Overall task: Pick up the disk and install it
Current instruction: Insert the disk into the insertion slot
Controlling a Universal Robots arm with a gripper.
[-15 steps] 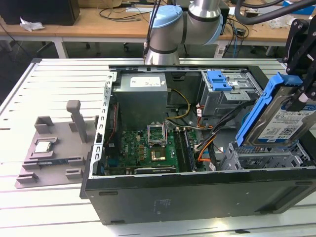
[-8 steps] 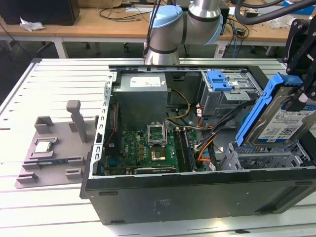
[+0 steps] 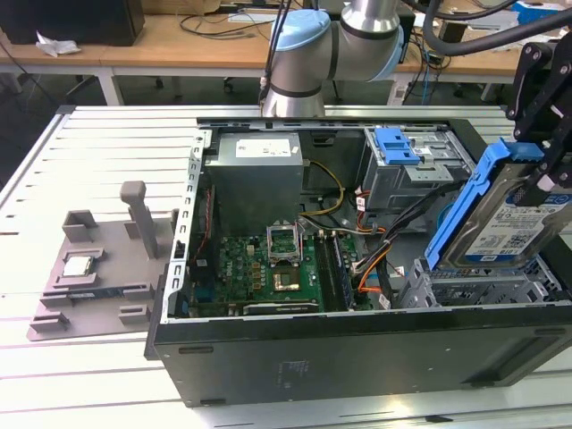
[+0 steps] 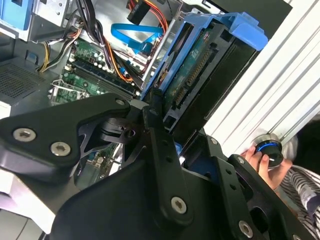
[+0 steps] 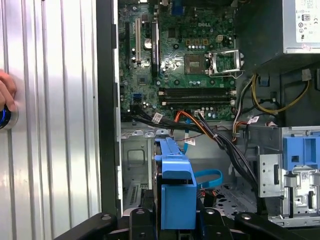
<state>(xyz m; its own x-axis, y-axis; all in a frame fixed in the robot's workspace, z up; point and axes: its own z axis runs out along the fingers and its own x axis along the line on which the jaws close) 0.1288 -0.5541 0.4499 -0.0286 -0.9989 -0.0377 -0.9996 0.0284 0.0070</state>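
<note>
The claw [image 3: 542,181] is clenched on the disk [image 3: 505,219], gripping it by its upper end. In the exterior view the disk hangs at about three o'clock of the open computer case [image 3: 357,357]. It is tilted, with its labelled face toward the camera and its lower end over the grey drive bay [image 3: 487,288]. Whether that lower end touches the bay's rim, I cannot tell.

In the first wrist view the blue rail of the disk [image 5: 175,192] points toward the bay floor, with the motherboard [image 5: 192,55] beyond it. In the second wrist view the disk [image 4: 200,70] shows its green circuit board.

A person's hand [image 4: 261,161] rests on a knob [image 4: 269,148] on the slotted worktop [image 3: 98,143], beside the case.

The disk is likely dense for its size and quite stiff. Its metal faces look smooth enough to slip, and the exposed board and connector look fragile. The sound hold is probably across the two long edges, on the rails. Those are plastic and may flex a little, so a firm but moderate squeeze seems right.
</note>
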